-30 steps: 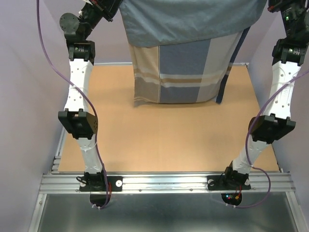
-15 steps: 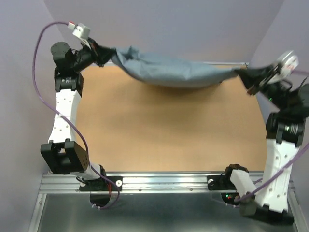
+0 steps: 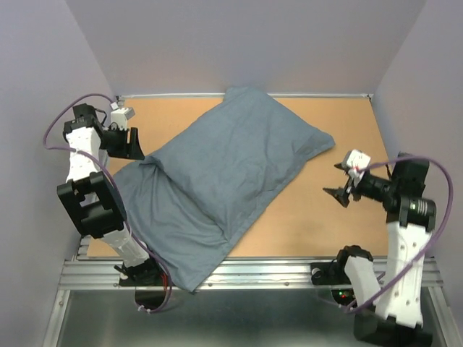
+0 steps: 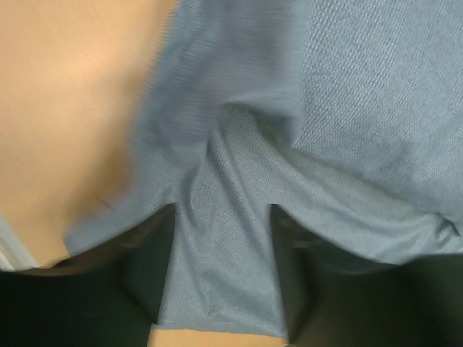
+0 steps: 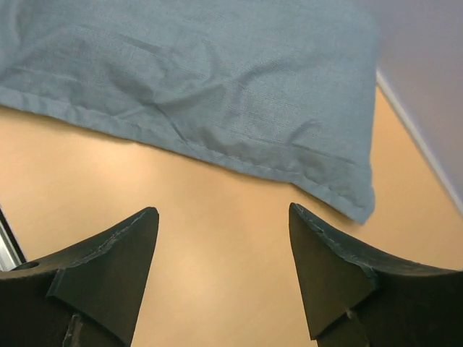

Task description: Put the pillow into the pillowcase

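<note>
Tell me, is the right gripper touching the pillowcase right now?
Apart. The right wrist view shows a strip of bare table between the open right gripper and the hem of the pillowcase.

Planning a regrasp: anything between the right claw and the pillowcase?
Nothing visible. The right claw stands open, apart from the pillowcase, with only table surface between it and the cloth's near edge.

Top cam high, near side, downward; wrist cams close on pillowcase, shared w/ top.
</note>
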You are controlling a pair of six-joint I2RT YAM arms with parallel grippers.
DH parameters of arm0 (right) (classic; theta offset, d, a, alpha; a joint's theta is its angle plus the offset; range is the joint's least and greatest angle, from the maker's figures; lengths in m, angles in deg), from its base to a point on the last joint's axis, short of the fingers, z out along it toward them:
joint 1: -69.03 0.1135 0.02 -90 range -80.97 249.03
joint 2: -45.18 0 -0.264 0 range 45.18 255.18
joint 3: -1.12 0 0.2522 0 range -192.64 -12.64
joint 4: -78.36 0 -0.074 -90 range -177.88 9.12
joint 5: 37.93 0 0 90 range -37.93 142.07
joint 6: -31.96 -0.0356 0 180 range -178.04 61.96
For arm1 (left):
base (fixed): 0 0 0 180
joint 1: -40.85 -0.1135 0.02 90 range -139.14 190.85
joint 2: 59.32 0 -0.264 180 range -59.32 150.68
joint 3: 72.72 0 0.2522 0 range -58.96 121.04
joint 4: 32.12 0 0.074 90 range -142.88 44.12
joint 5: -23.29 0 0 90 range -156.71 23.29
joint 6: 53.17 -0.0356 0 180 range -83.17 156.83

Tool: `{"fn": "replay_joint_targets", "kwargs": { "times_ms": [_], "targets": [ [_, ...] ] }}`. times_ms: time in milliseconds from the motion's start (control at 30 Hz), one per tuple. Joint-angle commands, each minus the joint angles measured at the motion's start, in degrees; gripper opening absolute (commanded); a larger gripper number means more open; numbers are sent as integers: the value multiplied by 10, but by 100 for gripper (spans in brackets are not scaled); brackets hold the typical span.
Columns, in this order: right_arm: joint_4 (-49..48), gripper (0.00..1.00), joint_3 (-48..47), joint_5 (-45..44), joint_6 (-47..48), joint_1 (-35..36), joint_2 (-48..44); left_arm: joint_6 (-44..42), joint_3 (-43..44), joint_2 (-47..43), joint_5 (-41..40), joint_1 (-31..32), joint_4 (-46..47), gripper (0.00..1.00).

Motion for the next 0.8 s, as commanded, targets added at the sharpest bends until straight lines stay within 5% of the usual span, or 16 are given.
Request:
{"fn": "replay_joint_targets", "kwargs": {
  "times_ms": [0,100,267,500,767],
  "targets": [
    [-119,78,-42,73,-85,-1,147,-11,60,-14,-28,11,-2,70],
    [-188,78,-54,86,-201,52,239,25,54,-31,-62,11,49,71],
    [-342,80,-34,-128,-340,212,332,34,-1,-80,-55,44,78,69],
    [-407,88,-130,-248,-422,265,447,120,-107,-48,-93,211,174,65],
    [-494,88,-254,-313,-431,291,659,167,-62,88,-109,317,244,56]
  ]
}}
